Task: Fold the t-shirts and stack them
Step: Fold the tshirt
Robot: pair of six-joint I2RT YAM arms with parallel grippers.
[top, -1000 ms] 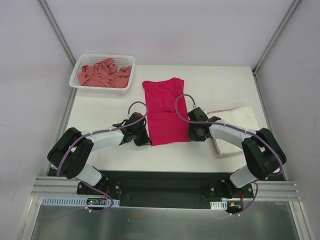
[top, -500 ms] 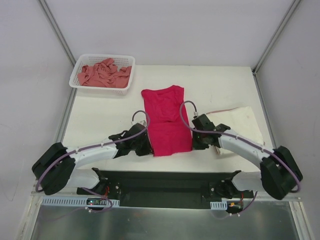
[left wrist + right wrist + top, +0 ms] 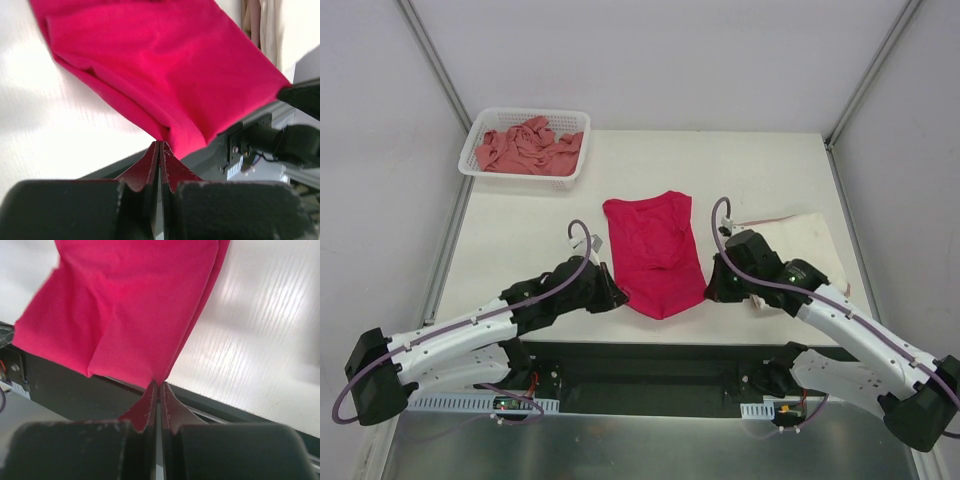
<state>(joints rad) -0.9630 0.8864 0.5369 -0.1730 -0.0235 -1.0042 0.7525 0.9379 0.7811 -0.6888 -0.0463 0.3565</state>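
Note:
The magenta-red t-shirt (image 3: 655, 250) lies folded lengthwise in the middle of the table, its near end lifted. My left gripper (image 3: 618, 296) is shut on its near left corner (image 3: 172, 137). My right gripper (image 3: 712, 290) is shut on its near right corner (image 3: 150, 372). The near hem sags between them over the table top. The cream-white t-shirt (image 3: 798, 255) lies folded at the right, partly under my right arm. The salmon-pink t-shirt (image 3: 528, 145) is crumpled in the basket.
The white mesh basket (image 3: 480, 135) stands at the back left corner of the table. The black base rail (image 3: 650, 360) runs just below the table's front edge, in front of the hanging hem.
Both grippers have pulled the shirt's near end toward the front edge and lifted it. The shirt has slid nearer, and both arms have drawn back and risen.

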